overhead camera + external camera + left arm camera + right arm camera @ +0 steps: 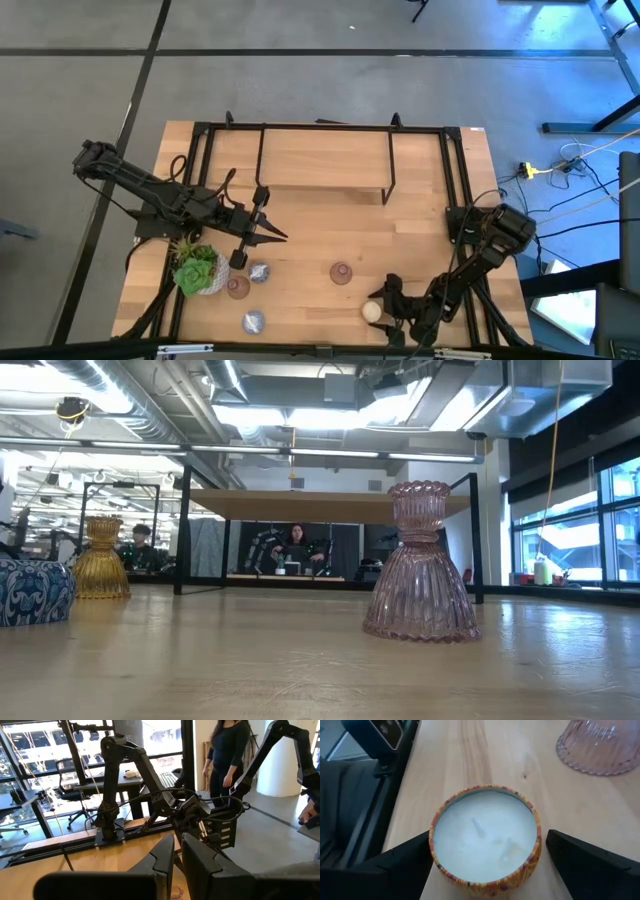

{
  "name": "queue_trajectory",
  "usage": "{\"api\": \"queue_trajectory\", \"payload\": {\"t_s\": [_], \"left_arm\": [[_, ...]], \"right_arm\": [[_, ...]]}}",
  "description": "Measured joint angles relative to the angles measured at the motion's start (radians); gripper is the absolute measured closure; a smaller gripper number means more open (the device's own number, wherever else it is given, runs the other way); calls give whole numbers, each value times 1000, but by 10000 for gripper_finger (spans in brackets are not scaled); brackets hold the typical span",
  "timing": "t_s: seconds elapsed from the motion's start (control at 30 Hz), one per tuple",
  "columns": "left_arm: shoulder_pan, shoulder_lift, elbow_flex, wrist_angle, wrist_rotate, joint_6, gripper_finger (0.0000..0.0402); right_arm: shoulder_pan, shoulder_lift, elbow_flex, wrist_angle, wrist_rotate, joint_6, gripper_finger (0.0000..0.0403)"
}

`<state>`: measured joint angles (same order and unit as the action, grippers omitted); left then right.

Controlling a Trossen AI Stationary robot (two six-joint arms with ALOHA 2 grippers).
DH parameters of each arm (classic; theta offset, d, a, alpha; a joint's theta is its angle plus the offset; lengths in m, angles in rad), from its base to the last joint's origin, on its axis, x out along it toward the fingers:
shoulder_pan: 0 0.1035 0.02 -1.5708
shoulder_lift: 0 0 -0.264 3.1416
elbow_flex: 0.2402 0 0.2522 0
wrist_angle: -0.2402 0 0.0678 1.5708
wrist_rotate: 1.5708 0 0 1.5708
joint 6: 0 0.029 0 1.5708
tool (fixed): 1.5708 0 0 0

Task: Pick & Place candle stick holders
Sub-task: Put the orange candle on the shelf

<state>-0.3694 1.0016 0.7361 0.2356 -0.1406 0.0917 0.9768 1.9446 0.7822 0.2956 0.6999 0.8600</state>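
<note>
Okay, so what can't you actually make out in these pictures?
- Right gripper straddles the cream candle; the right wrist view cannot show whether the fingers touch it.
- Pink holder: cut off by that picture's edge.
- Blue holder: cut off at the low view's edge.
- Holders by the succulent: too small in the high view for detail.
- Left gripper: empty, shut.

No readable text, label, brand, number or sign can be made out in any of the views. The blue holder point(35, 591) is patterned, and the rim of the cream-white candle tin point(485, 840) is patterned in orange, but no letters can be read on either.
</note>
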Motion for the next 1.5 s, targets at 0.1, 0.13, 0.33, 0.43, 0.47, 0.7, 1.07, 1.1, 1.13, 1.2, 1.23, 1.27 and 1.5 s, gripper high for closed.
{"api": "queue_trajectory", "payload": {"t_s": [0.1,0.13,0.33,0.43,0.47,0.7,1.07,1.1,1.13,1.2,1.23,1.27,1.5], "left_arm": [[0,0,0,0,0,0,371],[0,0,0,0,0,0,371],[0,0,0,0,0,0,371],[0,0,0,0,0,0,371],[0,0,0,0,0,0,371],[0,0,0,0,0,0,371],[0,0,0,0,0,0,371],[0,0,0,0,0,0,371],[0,0,0,0,0,0,371],[0,0,0,0,0,0,371],[0,0,0,0,0,0,371],[0,0,0,0,0,0,371],[0,0,0,0,0,0,371]], "right_arm": [[-11,0,0,-9,-2,-13,23],[-16,-1,0,-14,-7,-15,23],[-35,-3,1,-43,-16,-16,23],[-42,-3,2,-65,-14,-16,23],[-47,-4,2,-73,-13,-16,23],[-61,-4,1,-83,-23,-15,31],[-60,-3,-1,-90,-23,-14,110],[-60,-3,-1,-90,-23,-14,111],[-60,-3,-1,-90,-23,-14,111],[-60,-3,-1,-90,-23,-11,107],[-60,-3,-1,-91,-23,-7,105],[-60,-3,-1,-91,-24,-4,103],[-62,-8,9,-108,-26,-4,111]]}}
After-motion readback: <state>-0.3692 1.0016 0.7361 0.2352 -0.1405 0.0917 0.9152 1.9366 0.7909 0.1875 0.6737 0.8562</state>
